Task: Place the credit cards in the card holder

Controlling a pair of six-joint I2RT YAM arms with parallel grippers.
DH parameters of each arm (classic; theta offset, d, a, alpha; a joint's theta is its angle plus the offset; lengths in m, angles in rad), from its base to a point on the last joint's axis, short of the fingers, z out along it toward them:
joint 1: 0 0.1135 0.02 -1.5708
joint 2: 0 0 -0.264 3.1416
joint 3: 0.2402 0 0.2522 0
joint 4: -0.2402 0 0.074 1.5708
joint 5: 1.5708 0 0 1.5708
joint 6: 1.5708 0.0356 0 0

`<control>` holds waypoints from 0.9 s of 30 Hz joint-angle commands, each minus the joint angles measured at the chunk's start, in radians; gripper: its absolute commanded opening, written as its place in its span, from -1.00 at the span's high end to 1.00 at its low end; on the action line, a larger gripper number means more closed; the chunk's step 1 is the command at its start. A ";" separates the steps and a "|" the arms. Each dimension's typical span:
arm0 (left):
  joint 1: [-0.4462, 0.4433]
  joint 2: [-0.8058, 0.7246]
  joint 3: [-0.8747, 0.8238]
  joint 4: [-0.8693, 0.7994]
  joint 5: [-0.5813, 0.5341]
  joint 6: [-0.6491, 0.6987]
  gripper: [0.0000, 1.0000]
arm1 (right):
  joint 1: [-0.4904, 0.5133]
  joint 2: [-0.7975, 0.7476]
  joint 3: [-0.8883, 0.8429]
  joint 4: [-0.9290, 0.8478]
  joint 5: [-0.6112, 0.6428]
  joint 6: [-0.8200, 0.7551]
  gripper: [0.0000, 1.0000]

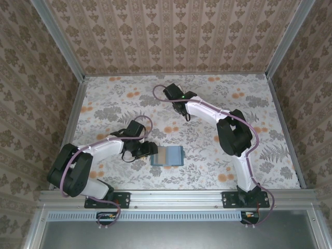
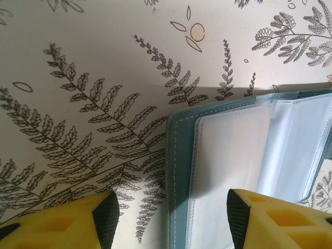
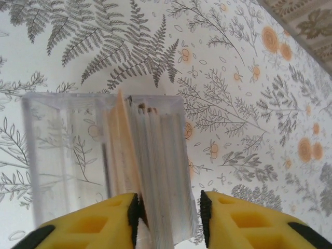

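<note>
Pickup step, seemingly: right gripper [image 3: 168,207] is closing on thin pale rectangular credit cards [image 3: 155,155], far centre; next, carry them to the open teal folding card holder [image 2: 233,150] beside the unclenched left gripper [image 2: 171,207].

The card holder [image 2: 180,171] lies open and flat on the bench, just ahead of the left end effector [image 2: 174,212] and nearer its right finger. It has a teal-blue stitched border and pale, glossy inner pockets. The credit cards [image 3: 155,171] stand on edge as a tight stack, between the closing fingers of the right end effector [image 3: 168,212]. They are pale grey-white, with one orange-tan card on the stack's left.
</note>
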 commanded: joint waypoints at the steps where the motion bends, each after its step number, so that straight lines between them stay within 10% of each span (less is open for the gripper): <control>1: -0.026 0.043 0.014 0.034 0.018 -0.011 -0.22 | -0.003 0.011 0.033 -0.028 -0.003 -0.006 0.70; 15: -0.032 0.042 0.022 0.027 0.025 -0.001 -0.22 | -0.002 -0.118 -0.002 -0.088 -0.154 0.099 1.00; 27: -0.017 -0.013 0.060 0.000 0.086 0.047 -0.23 | -0.015 -0.549 -0.384 0.085 -0.470 0.351 1.00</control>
